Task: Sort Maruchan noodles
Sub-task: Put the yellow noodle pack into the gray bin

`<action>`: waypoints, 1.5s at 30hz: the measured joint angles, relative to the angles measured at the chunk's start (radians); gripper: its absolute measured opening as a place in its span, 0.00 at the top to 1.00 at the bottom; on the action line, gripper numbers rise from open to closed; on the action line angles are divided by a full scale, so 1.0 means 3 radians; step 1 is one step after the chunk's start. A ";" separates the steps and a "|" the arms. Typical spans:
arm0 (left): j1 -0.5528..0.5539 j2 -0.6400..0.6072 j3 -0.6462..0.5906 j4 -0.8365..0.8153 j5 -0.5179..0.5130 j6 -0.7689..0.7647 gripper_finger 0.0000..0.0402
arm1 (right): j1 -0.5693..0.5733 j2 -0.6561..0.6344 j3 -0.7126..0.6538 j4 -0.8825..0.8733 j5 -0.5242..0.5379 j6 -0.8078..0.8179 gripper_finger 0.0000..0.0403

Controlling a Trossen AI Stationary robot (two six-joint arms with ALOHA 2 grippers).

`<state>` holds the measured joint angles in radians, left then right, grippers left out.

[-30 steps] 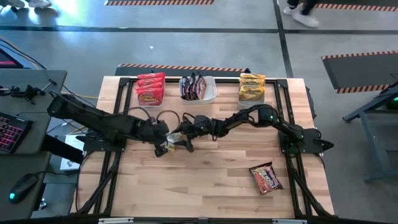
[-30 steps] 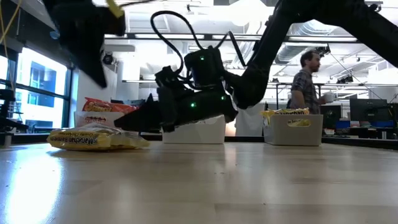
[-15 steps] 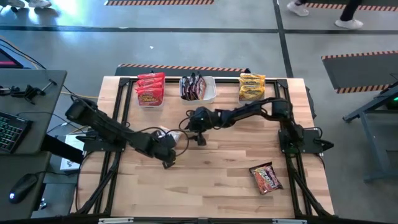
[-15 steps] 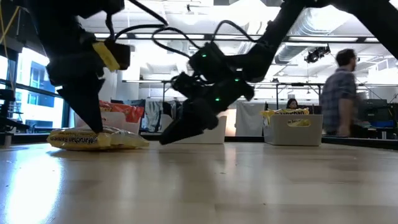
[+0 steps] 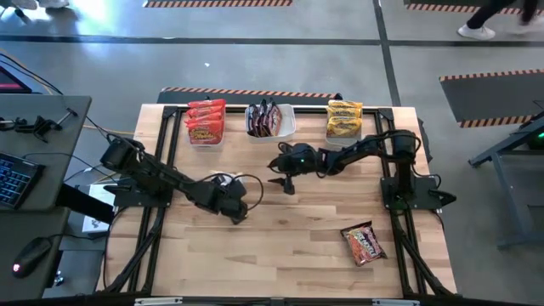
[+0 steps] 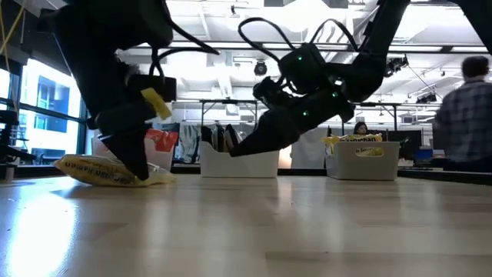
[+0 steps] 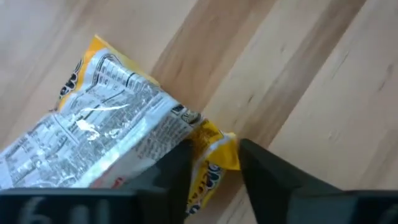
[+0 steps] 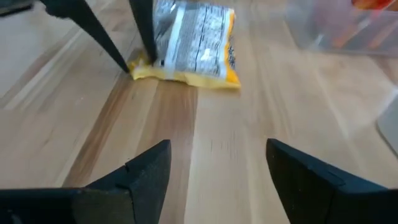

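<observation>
Yellow packet [image 7: 112, 143] about to be pinched by left tool [image 7: 214, 165].

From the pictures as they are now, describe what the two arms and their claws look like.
Both arms are dark, nearly black, built of jointed segments. Black cables loop loosely near the left claw, and more arch above the right claw in the low view. Small green lights glow on the right arm's wrist, and a yellow tag sticks out from the left arm's. Each claw ends in two dark, tapering fingers.
</observation>
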<state>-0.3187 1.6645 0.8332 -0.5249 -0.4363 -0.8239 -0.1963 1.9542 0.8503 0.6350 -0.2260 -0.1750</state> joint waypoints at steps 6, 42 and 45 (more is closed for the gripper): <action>-0.0036 -0.0119 -0.0004 -0.0224 0.0132 0.0280 0.95 | 0.0035 0.0000 -0.0023 0.0051 0.0003 0.0059 0.39; -0.0193 -0.1132 -0.0004 -0.0094 0.0095 0.0956 1.00 | 0.0485 0.0787 0.1362 -0.0269 0.0205 -0.1302 0.39; -0.0193 -0.1133 -0.0004 -0.0081 0.0101 0.0956 1.00 | 0.0485 0.0787 0.1371 -0.0257 0.0177 -0.1278 0.41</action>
<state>-0.3767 1.3247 0.8322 -0.5493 -0.4059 -0.5371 -0.0509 2.1902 1.2617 0.5579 -0.1730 -0.5583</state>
